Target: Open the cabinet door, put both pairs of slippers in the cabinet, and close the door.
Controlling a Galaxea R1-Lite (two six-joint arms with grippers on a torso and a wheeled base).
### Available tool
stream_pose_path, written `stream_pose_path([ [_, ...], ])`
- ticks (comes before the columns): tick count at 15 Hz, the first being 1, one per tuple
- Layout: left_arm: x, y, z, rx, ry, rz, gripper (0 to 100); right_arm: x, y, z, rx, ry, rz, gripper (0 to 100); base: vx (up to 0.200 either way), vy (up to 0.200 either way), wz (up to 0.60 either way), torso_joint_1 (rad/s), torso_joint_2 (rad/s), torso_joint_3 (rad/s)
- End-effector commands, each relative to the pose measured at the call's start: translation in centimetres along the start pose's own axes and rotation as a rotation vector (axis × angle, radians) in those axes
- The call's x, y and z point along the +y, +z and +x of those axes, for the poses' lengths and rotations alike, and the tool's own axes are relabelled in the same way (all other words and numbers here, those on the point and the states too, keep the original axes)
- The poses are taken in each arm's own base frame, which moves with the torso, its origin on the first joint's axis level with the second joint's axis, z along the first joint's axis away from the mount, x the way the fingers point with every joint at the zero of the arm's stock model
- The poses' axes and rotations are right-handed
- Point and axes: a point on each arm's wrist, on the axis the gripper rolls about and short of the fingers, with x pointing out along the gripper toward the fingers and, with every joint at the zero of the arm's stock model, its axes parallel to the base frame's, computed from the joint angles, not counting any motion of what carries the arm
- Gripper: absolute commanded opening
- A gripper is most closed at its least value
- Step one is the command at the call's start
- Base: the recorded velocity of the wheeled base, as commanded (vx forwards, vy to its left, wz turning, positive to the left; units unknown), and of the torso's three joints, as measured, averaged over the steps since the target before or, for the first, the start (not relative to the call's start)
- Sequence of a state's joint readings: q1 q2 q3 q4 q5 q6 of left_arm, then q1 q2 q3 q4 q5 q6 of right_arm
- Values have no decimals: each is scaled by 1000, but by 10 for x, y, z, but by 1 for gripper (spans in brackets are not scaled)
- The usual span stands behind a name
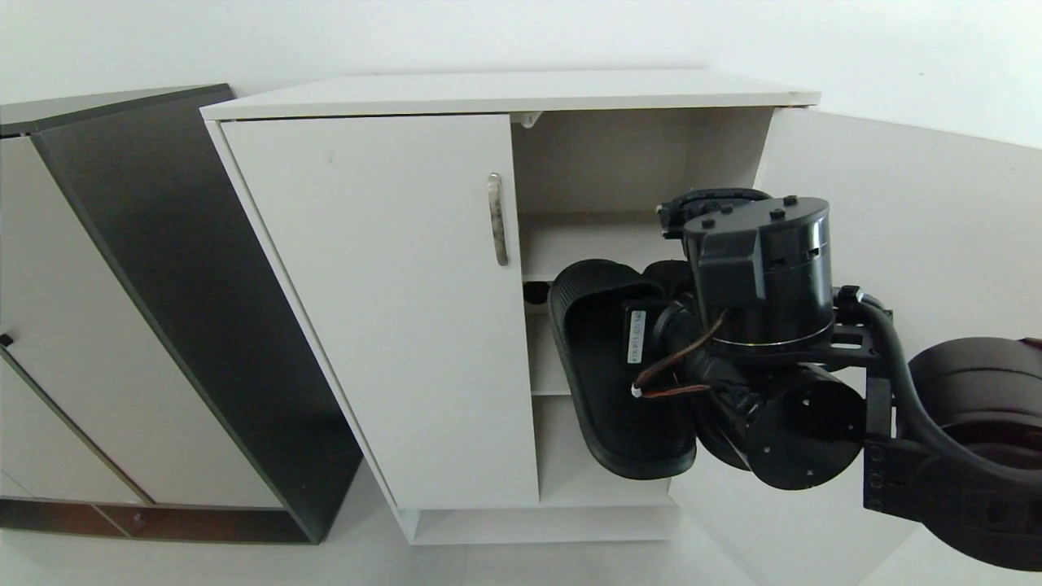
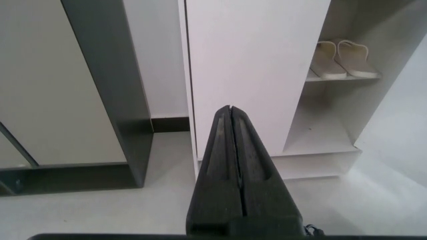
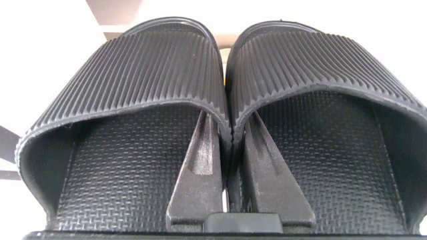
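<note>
The white cabinet [image 1: 505, 94] has its left door [image 1: 383, 309] closed, with a metal handle [image 1: 497, 218]; its right half stands open, showing the shelves. My right gripper [image 3: 227, 123] is shut on a pair of black slippers [image 1: 602, 358], pinching their two inner walls together. The pair hangs insoles-out just in front of the open compartment, at middle-shelf height. A beige pair of slippers [image 2: 343, 59] lies on a shelf inside the cabinet. Lower and to the left, my left gripper [image 2: 230, 110] is shut with nothing in it, pointing at the closed door.
A dark grey cabinet [image 1: 163, 244] stands a little apart from the white one's left side. Pale floor [image 1: 570, 561] runs in front of both. The lowest shelf [image 2: 313, 133] inside the white cabinet is bare.
</note>
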State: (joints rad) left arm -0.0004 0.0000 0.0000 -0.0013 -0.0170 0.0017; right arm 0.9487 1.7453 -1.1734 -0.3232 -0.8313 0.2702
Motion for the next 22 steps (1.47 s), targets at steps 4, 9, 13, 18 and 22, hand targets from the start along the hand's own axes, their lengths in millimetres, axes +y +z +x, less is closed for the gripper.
stream_pose_path([
  [4, 0, 0, 0, 0, 2, -2, 0, -1, -1, 3, 3, -11, -3, 0, 0, 0, 0, 0, 0, 0],
  [9, 0, 0, 0, 0, 2, -2, 0, -3, -1, 5, 2, -18, -2, 0, 200, 0, 0, -3, 1, 8],
  [13, 0, 0, 0, 0, 2, -2, 0, -3, -1, 6, 2, -21, -1, 0, 200, 0, 0, 2, 1, 1],
  [18, 0, 0, 0, 0, 1, -2, 0, -8, -9, 10, 20, -37, -19, 0, 160, 0, 0, 3, 3, 5],
  [22, 0, 0, 0, 0, 1, -2, 0, -7, -13, 30, 28, -62, -20, 0, 0, 0, 0, 0, 0, 0],
])
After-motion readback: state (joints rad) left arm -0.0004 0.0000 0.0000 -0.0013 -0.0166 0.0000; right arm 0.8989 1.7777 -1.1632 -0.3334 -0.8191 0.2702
